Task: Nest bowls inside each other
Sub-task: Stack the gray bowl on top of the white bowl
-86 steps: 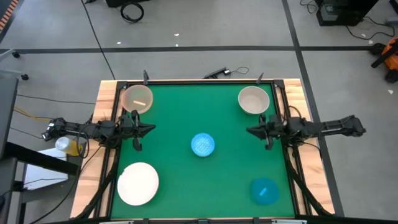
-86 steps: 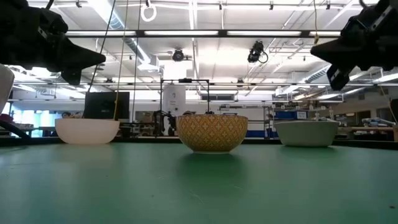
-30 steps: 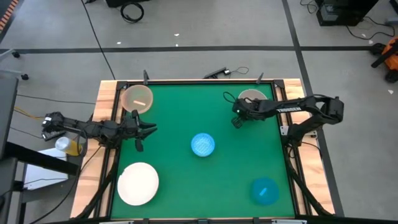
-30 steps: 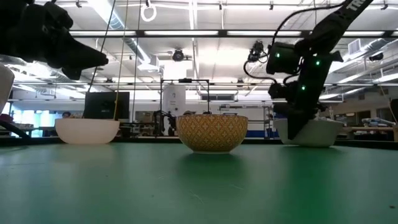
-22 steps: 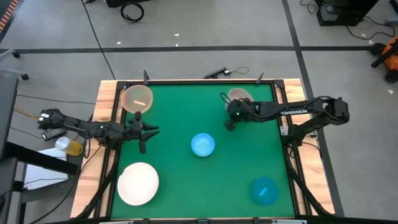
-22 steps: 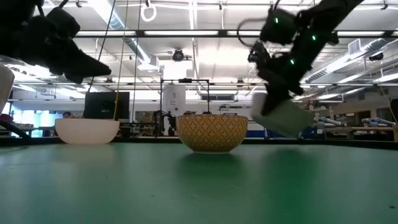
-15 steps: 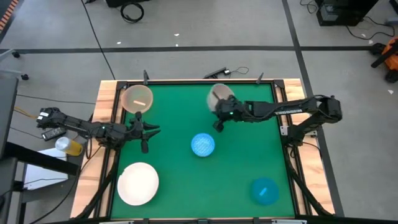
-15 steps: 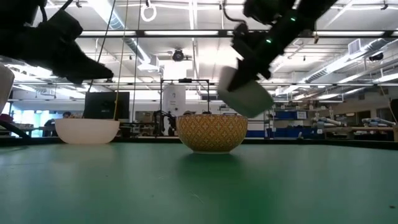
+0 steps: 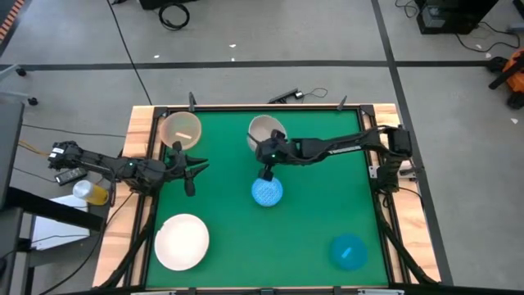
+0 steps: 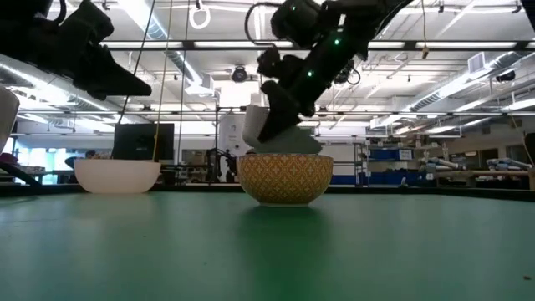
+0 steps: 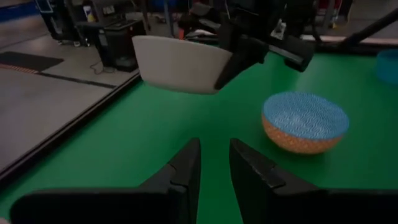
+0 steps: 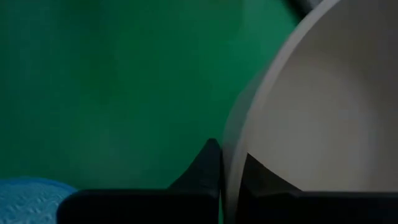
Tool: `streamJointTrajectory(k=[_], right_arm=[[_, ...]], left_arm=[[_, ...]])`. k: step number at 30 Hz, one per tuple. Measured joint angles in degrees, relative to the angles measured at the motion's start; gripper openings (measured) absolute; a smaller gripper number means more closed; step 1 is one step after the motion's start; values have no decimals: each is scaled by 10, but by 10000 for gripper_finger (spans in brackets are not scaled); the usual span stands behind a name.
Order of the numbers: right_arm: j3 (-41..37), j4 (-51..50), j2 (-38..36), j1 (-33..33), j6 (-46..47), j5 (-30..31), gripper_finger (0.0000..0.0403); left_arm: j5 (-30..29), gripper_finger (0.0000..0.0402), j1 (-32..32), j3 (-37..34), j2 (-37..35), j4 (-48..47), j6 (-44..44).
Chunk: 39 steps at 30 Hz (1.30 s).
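Observation:
My right gripper [image 9: 264, 149] reaches across the table and is shut on the cream-beige bowl [image 9: 264, 131], held in the air just beyond the pale patterned blue bowl [image 9: 267, 190], which rests on its base at mid-table. The tan-peach bowl [image 9: 180, 129] stands at the far left, the large white bowl [image 9: 182, 242] at the near left and the solid blue bowl [image 9: 349, 251] at the near right. My left gripper [image 9: 191, 172] hovers at the left edge, open by a narrow gap [image 11: 215, 167] with nothing in it. My right gripper pinches the cream-beige bowl's rim [image 12: 231, 163] on its near side, one finger inside the bowl [image 12: 258, 174] and one outside [image 12: 210, 163]. The fingers come slanting down from the table's right. The bowl [image 10: 280, 134] hangs clear of the table, tilted, just above the patterned bowl [image 10: 284, 177].
The green mat's raised frame [image 9: 246, 106] borders the table. Bare mat lies between the patterned bowl and the near edge, and at the far right corner [image 9: 336, 131].
My right gripper has carried the cream-beige bowl from the far right corner toward the table's left, lifting it clear of the mat and tipping it. It now hangs beside the patterned bowl's far side. The other bowls have stayed in place.

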Motion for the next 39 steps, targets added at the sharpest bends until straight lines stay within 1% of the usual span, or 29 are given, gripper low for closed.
streamJointTrajectory(k=[3,8,9,11,13,15,18,21,22,23,24,26,28,33,37,39], right_arm=[[0,36,6,7,0,-51,10],[0,169,10,35,-6,-168,10],[1,188,11,40,-16,-192,10],[1,195,11,52,-39,-216,10],[1,193,12,62,-62,-211,10],[1,189,12,68,-81,-186,10],[1,178,12,68,-95,-120,10],[0,133,12,55,-90,-41,10],[0,122,12,50,-86,-34,10],[0,120,12,46,-81,-43,10],[0,125,12,43,-80,-67,10],[0,149,12,43,-79,-146,10],[0,172,12,51,-80,-197,10],[0,205,12,64,-92,-202,11],[0,235,12,79,-92,-216,11],[0,252,12,89,-92,-233,11]], left_arm=[[0,87,0,0,0,-4,2],[0,87,0,0,0,8,13],[8,87,-1,0,0,15,18],[60,87,-7,0,0,41,50],[113,87,-19,0,0,71,83],[130,87,-31,0,0,90,97],[114,87,-42,0,0,94,106],[83,87,-42,0,0,84,97],[78,87,-42,0,0,79,93],[78,87,-42,0,0,77,93],[77,87,-42,0,0,76,93],[75,87,-42,0,0,77,98],[75,87,-42,0,0,81,115],[33,87,-42,0,-1,133,155],[27,94,-42,0,-2,176,177],[1,101,-42,0,-1,195,180]])
